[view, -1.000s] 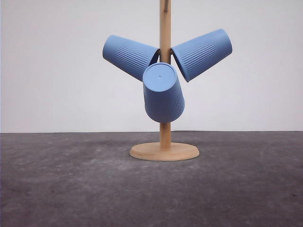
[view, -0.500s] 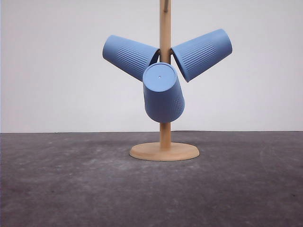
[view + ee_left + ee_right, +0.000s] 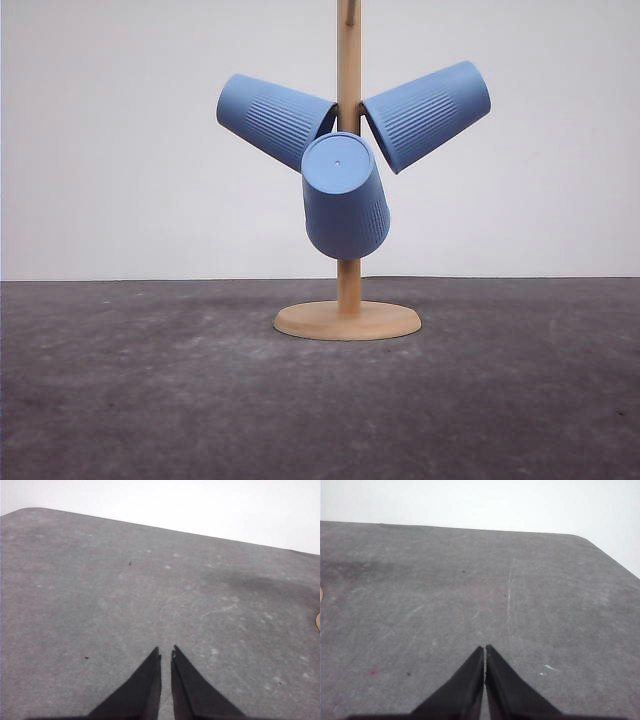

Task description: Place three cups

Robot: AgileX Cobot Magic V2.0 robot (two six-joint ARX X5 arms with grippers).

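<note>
The dark grey surface (image 3: 120,400) runs wide across the front view, with a pale wall behind it. At its middle stands a wooden rack: a round base (image 3: 347,321) and an upright post (image 3: 348,60). All three cups hang on that post, clear of the surface. The left cup (image 3: 272,118) slants up and away to the left, its long axis tilted, bottom outward. The right cup (image 3: 428,113) mirrors it to the right. The middle cup (image 3: 345,197) points toward the camera and upward, showing its flat round bottom.

The left gripper (image 3: 165,652) hovers over bare surface, its jaws almost together with only a thin slit between them, holding nothing. The right gripper (image 3: 485,649) is likewise over bare surface, jaws pressed nearly tip to tip, empty.

Judging by this layout, each side cup lies nearer its own arm, and any lift would need to follow the cup's tilted axis outward off the rack.
</note>
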